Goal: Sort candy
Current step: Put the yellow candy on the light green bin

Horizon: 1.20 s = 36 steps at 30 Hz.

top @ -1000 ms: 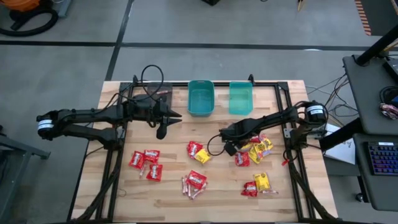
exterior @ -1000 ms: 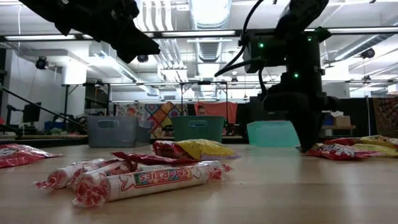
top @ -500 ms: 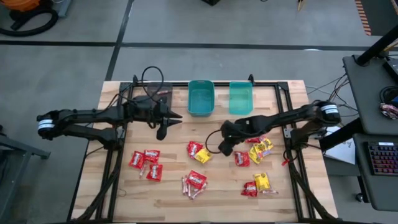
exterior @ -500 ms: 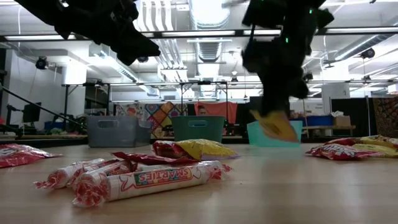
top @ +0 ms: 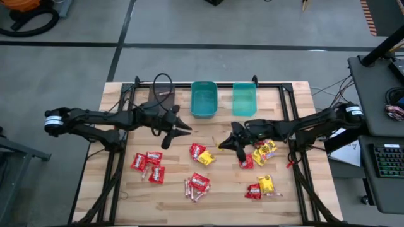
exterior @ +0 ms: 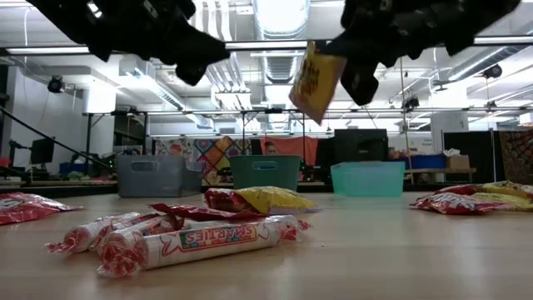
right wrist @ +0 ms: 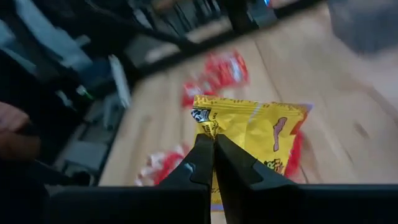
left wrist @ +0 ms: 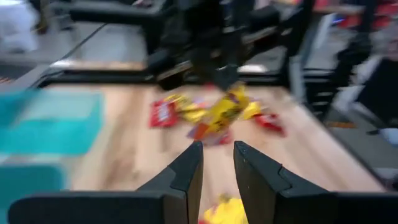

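The right gripper [top: 222,144] is holding a bright yellow packet [exterior: 317,82] pinched between its closed fingers, dangling it well above the wooden table [top: 170,189] near the middle of the work surface. In the right wrist view the packet [right wrist: 255,134] is hanging from one corner, clamped tight between the two dark fingertips. The left gripper [top: 187,125] is hovering over the table's left-centre, in front of the darker teal bin [top: 204,99], its fingers [left wrist: 186,174] standing slightly parted with nothing between them. The rest of the candy is lying scattered across the tabletop: a cluster of glossy red packets [top: 148,166] at the left, a red and a yellow packet [top: 201,153] together in the middle, thin pinkish-red stick pieces [top: 192,188] beside a red packet toward the front, a heap of red and yellow packets [top: 262,151] under the right arm, and a yellow and red pair [top: 261,186] at the front right. A lighter teal bin [top: 244,98] is standing beside the darker one along the far edge, and a grey bin [exterior: 150,176] is showing to their side in the low view.
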Each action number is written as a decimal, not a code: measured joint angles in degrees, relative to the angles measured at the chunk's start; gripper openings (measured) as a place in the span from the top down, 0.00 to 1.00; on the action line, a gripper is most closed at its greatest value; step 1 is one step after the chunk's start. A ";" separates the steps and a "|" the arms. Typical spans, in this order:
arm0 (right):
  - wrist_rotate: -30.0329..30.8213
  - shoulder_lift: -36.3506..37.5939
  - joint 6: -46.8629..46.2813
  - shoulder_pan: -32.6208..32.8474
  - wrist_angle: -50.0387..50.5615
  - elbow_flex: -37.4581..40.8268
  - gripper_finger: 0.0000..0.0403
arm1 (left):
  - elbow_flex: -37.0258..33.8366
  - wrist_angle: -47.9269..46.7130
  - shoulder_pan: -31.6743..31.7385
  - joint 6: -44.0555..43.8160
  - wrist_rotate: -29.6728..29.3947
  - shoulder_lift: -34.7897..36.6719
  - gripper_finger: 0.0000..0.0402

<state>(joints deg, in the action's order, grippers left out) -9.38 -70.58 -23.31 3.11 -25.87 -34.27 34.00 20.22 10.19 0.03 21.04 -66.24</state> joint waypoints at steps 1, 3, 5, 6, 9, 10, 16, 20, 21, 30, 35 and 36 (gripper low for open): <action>-0.09 0.06 1.01 0.00 -3.87 1.37 0.98 | 0.00 1.88 -0.16 0.03 0.94 -0.74 0.81; -0.11 0.06 2.10 -0.02 -10.90 3.55 0.98 | 0.00 4.49 -0.47 -0.08 1.33 -2.19 0.81; -0.07 -0.13 3.99 -0.02 -16.08 4.80 0.98 | 0.00 6.89 -0.54 -0.13 1.39 -3.66 0.81; 0.37 -0.21 5.18 -0.02 -18.35 5.28 0.98 | 0.00 7.33 -0.53 -0.34 1.40 -4.14 0.81; 5.98 -0.09 6.47 -0.55 -21.57 5.51 0.98 | 0.34 7.64 -0.41 -0.83 1.38 -5.19 0.81; 8.78 0.16 6.37 -1.13 -21.08 5.23 0.98 | 0.53 7.39 -0.41 -1.02 1.40 -5.37 0.81; 8.68 0.80 0.60 -8.04 -14.97 1.36 0.98 | 1.91 4.40 -0.39 -1.45 0.77 -4.02 0.81; 4.26 0.49 0.96 -10.52 -15.55 -0.56 0.98 | 2.03 4.22 -0.38 -0.66 0.55 -2.98 0.81; 4.21 0.55 0.97 -11.17 -15.52 -0.87 0.98 | 2.03 4.14 -0.30 -0.60 0.53 -2.74 0.81; 5.05 0.78 -11.97 -20.23 -7.69 -1.06 0.98 | 1.99 0.99 -0.25 2.98 0.89 -1.40 0.81; 3.10 0.76 -14.94 -26.69 -2.68 -1.06 0.98 | 1.99 -2.07 0.28 7.25 0.77 1.30 0.81; 2.36 0.76 -15.10 -28.29 -2.21 -1.06 0.98 | 1.99 -3.43 0.54 8.06 0.21 2.12 0.81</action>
<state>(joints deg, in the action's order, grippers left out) -7.02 -69.82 -38.41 -25.17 -28.08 -35.33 35.99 16.79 10.74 8.09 21.24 -64.12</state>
